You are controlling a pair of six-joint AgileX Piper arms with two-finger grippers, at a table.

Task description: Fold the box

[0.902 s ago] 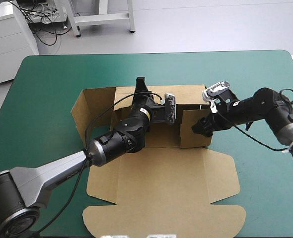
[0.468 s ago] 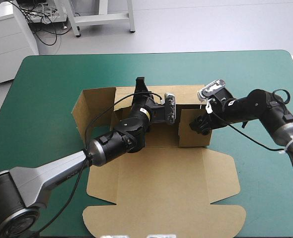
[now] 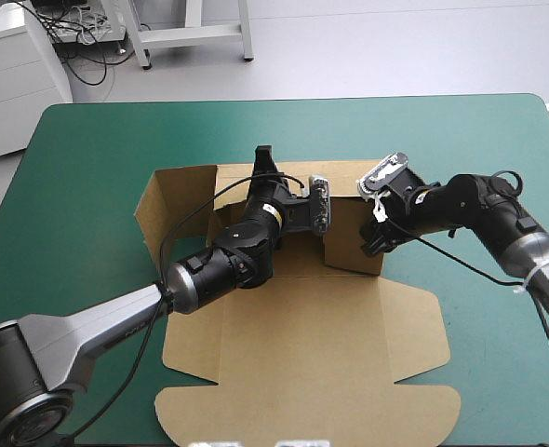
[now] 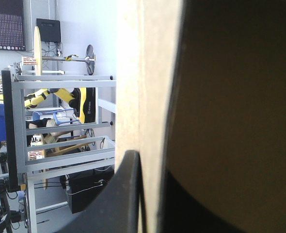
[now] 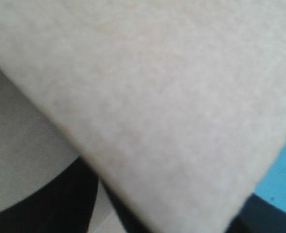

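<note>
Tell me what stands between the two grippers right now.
Only the box: in the high view its raised right wall stands between the left gripper at the far wall and the right gripper.

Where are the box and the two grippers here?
box (image 3: 302, 363), high view, flat lid panel.
left gripper (image 3: 264, 160), high view, tip at the rear wall.
right gripper (image 3: 374, 242), high view, tip at the right flap.
</note>
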